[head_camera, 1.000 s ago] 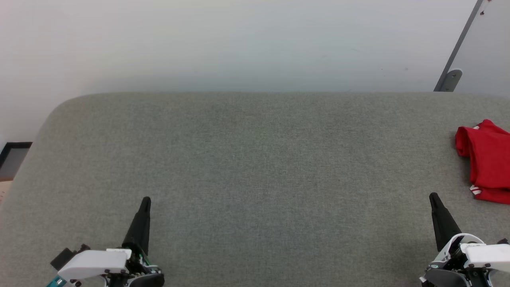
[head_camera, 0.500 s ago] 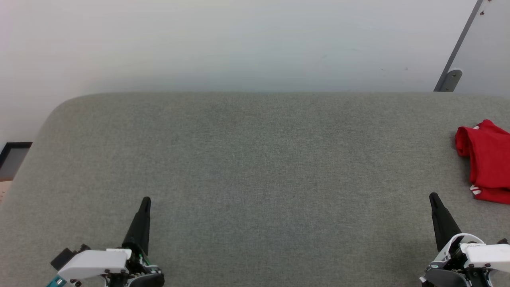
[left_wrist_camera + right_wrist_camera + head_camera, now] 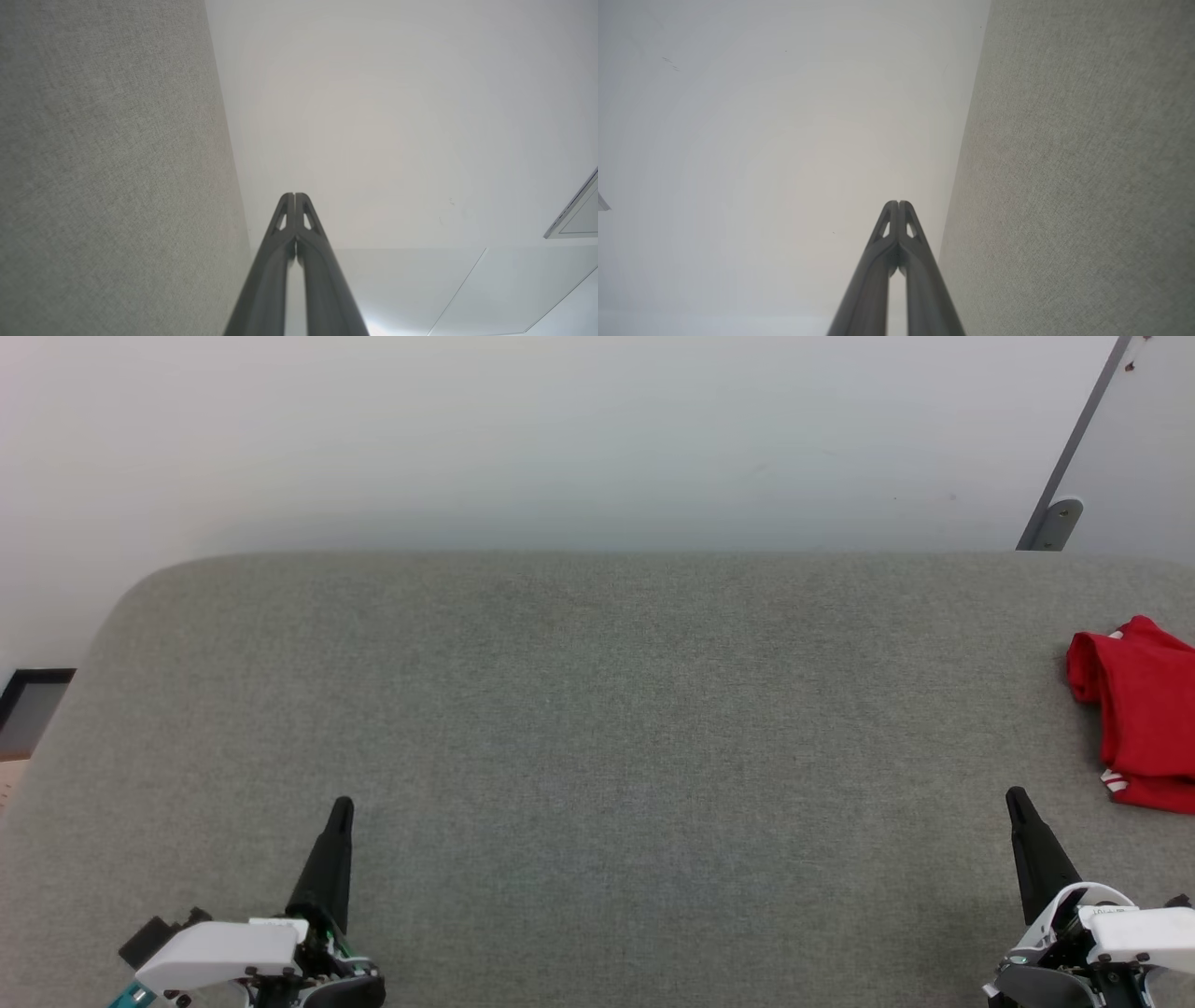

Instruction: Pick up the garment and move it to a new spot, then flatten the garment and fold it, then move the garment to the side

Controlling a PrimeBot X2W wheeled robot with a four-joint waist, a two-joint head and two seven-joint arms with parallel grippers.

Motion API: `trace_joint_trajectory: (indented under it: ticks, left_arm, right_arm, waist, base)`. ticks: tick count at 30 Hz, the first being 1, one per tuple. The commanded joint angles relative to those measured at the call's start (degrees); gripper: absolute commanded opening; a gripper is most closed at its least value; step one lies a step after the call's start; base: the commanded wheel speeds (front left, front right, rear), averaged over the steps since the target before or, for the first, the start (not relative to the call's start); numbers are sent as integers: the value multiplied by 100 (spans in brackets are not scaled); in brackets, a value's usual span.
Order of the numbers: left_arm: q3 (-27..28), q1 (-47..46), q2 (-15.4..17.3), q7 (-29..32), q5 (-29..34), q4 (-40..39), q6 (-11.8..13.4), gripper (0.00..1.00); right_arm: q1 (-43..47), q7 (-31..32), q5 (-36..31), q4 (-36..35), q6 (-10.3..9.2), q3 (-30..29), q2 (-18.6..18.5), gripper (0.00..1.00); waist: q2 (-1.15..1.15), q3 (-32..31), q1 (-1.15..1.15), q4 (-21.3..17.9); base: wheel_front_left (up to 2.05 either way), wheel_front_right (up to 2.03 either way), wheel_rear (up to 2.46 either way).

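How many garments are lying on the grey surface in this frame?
1. The garment, red, lies folded at the right end of the grey surface, cut off by the head view's edge; more could lie beyond that edge.

Work surface (image 3: pixel 597 709): matt, coarse grey woven cloth; garment (image 3: pixel 1144 709) seemingly smooth, soft knit.

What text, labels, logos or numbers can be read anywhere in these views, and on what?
No readable text in any view.
Garment: folded, at the right edge of the grey padded surface; red cloth and a bit of red-white striped trim show, no lettering in view.
Left tool and right tool: plain dark, no markings.
Wall: blank.
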Motion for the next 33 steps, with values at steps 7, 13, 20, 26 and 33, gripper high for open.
trace_joint_trajectory:
  ticks: [7,13,20,26,33]
  left_arm:
    - [12,-47,1,9,-19,-10,-31,0]
    - [11,-47,1,9,-19,-10,-31,0]
    - [10,-47,1,8,-19,-10,-31,0]
    - [11,-47,1,8,-20,-11,-31,0]
    - [12,-47,1,8,-20,-11,-31,0]
  right_arm:
    - [-15,13,25,-20,-8,-1,13,0]
    - [-15,12,26,-20,-8,-1,13,0]
    - [-15,12,25,-20,-8,0,13,0]
    - [-15,11,25,-20,-8,0,13,0]
    - [-15,12,25,-20,-8,0,13,0]
  waist:
    - [0,0,0,0]
    - [0,0,0,0]
    - [0,0,0,0]
    - [0,0,0,0]
    - [0,0,0,0]
  base:
    - [0,0,0]
    - [0,0,0]
    - [0,0,0]
    - [0,0,0]
    - [0,0,0]
